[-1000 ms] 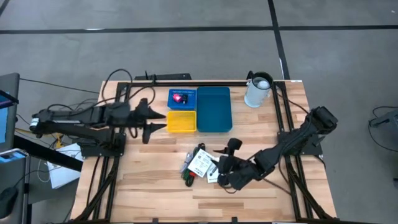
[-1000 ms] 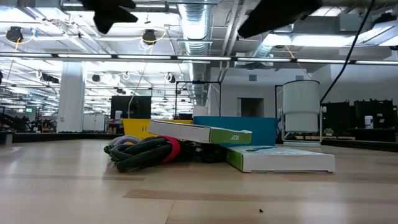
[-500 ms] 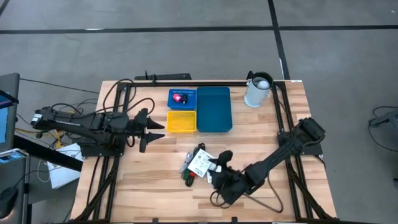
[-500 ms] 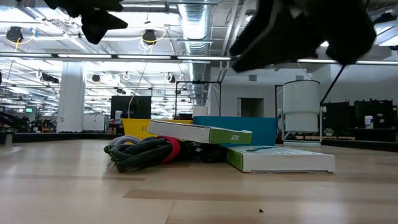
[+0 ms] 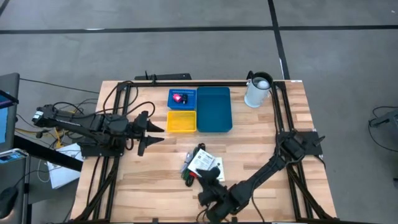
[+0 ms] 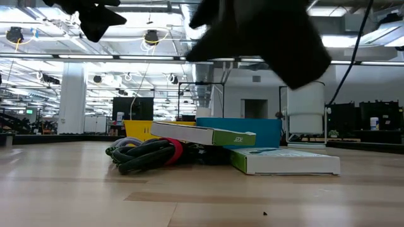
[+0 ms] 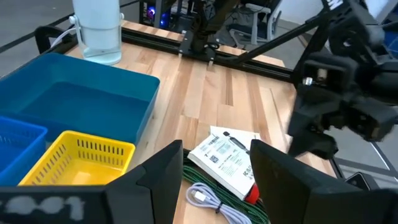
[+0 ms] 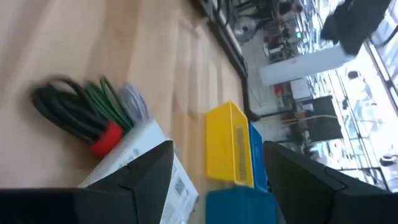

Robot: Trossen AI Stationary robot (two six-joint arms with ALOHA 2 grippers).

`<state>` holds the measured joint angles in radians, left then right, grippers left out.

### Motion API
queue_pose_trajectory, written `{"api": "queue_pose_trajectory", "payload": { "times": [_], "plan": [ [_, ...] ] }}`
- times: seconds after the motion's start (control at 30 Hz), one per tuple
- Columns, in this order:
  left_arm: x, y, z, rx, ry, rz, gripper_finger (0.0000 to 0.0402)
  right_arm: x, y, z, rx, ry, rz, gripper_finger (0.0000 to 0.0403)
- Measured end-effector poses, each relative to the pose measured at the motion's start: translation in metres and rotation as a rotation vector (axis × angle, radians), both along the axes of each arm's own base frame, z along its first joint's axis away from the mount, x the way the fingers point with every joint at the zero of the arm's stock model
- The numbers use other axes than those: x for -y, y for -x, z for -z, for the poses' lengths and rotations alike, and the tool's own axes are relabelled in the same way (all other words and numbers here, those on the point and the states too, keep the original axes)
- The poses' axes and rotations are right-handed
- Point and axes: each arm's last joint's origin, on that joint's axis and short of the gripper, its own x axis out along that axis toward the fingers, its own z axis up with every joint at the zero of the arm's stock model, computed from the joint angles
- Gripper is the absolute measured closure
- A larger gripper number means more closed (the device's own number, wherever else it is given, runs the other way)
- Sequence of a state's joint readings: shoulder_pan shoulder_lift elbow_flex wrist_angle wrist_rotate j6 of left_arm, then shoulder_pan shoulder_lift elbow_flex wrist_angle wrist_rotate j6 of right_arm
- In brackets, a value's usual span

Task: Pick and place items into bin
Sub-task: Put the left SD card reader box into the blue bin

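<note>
Progress: While one red-pink piece [image 5: 180, 98] and a black piece already lie in the blue basket [image 5: 189, 93], I judge the task barely begun, since the rest of the items sit outside any bin.

Landmark: yellow bin [image 5: 181, 122], standing just in front of the blue basket and touching the teal bin [image 5: 214, 109] at its side.

Done: only the red-pink piece and a black piece, in the blue basket directly behind the yellow bin; the yellow bin and the teal bin look bare.

Left to do: the pile of items [image 5: 200, 165] rests on the tabletop [image 5: 155, 180], in front of the yellow bin and a little toward my right arm's side.

Pile contents: two white printed boxes [image 6: 205, 133], one propped on the other, beside a bundle of green and dark cables [image 6: 142, 154] with a red band.

My right hand [image 5: 210, 193]: fingers wide apart and holding nothing, low over the tabletop just past the pile, on the side away from the yellow bin.

My left hand [image 5: 152, 129]: fingers apart and empty, raised beside the yellow bin on my left arm's side.

Not part of the job: white jug [image 5: 257, 90], well apart from the yellow bin, beyond the teal bin at the tabletop's back corner.

Judgement: the next pick falls to my right hand, which is nearest the pile.
</note>
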<state>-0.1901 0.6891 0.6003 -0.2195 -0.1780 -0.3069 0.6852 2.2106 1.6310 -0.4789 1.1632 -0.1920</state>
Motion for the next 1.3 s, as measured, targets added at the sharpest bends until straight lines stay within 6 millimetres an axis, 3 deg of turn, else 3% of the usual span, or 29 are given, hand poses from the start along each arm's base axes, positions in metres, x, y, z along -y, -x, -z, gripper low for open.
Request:
{"api": "queue_pose_trajectory", "payload": {
  "times": [0.2, 0.47, 0.7, 1.07, 1.3],
  "plan": [
    [0.003, 0.000, 0.000, 0.000, -0.001, 0.018, 0.0225, -0.022, -0.001, -0.009, -0.010, -0.017, -0.004, 0.0158],
    [0.003, 0.001, 0.000, 0.001, -0.011, 0.009, 0.0225, -0.016, 0.015, -0.004, -0.078, -0.233, 0.120, 0.0158],
    [0.003, 0.001, 0.000, 0.003, -0.019, -0.014, 0.0225, -0.012, 0.014, 0.001, -0.205, -0.418, 0.159, 0.0158],
    [0.003, 0.001, 0.000, 0.002, -0.026, -0.012, 0.0225, -0.002, 0.008, 0.006, -0.272, -0.378, 0.147, 0.0158],
    [0.003, 0.001, 0.001, -0.015, -0.028, -0.011, 0.0225, -0.007, -0.001, 0.046, -0.334, -0.240, 0.091, 0.0158]
  ]
}}
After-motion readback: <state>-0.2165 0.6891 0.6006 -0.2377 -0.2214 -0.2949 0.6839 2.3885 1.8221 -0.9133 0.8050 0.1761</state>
